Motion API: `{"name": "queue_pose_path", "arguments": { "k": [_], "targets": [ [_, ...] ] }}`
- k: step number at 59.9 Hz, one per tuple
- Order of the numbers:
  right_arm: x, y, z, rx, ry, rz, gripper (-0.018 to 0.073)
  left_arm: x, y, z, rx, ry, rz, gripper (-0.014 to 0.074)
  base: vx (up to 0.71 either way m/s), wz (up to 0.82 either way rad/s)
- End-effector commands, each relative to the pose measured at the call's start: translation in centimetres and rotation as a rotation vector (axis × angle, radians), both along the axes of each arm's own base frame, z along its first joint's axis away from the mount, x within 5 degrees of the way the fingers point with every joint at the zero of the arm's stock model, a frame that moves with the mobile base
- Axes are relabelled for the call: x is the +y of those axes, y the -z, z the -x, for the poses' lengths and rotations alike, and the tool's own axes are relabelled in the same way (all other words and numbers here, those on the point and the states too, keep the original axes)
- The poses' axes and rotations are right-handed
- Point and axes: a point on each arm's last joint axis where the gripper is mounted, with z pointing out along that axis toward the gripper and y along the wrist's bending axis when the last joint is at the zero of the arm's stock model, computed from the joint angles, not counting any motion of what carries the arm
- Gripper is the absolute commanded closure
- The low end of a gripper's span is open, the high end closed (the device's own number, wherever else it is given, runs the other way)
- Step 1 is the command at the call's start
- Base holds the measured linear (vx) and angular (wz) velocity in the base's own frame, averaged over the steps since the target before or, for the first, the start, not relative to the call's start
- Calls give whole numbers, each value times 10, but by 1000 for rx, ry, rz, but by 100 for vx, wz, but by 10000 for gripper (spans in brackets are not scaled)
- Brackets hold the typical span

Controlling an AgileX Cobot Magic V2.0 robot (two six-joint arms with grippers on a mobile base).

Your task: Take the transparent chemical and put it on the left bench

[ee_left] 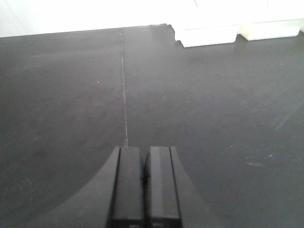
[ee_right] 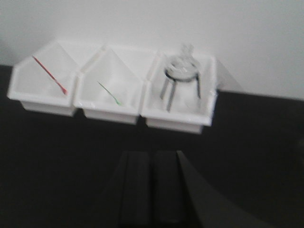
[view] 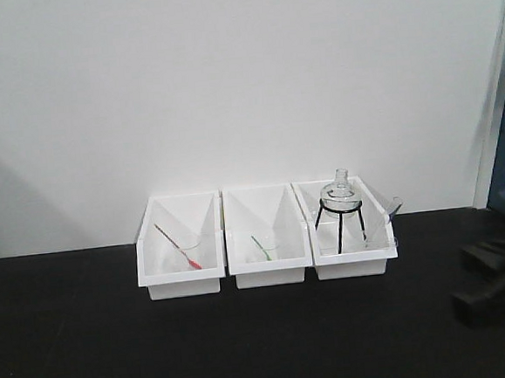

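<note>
Transparent chemical point(view: 394, 204) pretty hard to spot tbh, just a faint clear sliver leaning in the rightmost white bin point(view: 350, 267), top end poking past its right rim, beside the glass flask point(view: 340, 191) on the black tripod stand point(view: 336, 222). Red pipette point(view: 177, 247) in the left bin point(view: 181, 287), green pipette point(view: 259, 248) in the middle bin point(view: 271, 277). Left gripper point(ee_left: 145, 154) pressed together, nothing in it, low over the black bench point(ee_left: 213, 118). Right gripper point(ee_right: 153, 159) closed up and empty too, well short of the bins, view kinda blurry

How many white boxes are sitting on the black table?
3, in a row by the wall: left white plastic bin holds a red pipette, middle bin a green pipette, right bin a glass flask.
</note>
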Motion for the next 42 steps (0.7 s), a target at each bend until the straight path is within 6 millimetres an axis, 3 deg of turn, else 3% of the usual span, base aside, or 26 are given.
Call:
{"name": "queue_pose_path", "arguments": {
  "k": [1, 11, 21, 35, 42],
  "targets": [
    [-18, -6, 28, -96, 58, 15, 567, 0, -3, 1, -81, 1, 14, 600, 0, 0],
    [-31, 25, 87, -323, 62, -27, 567, 0, -3, 1, -81, 1, 14, 600, 0, 0],
    [-34, 79, 133, -437, 55, -95, 567, 0, -3, 1, -81, 1, 14, 600, 0, 0],
    [-39, 129, 153, -414, 83, -137, 567, 0, -3, 1, -81, 1, 14, 600, 0, 0],
    [-41, 134, 157, -381, 111, -114, 567, 0, -3, 1, -81, 1, 14, 600, 0, 0]
  ]
}}
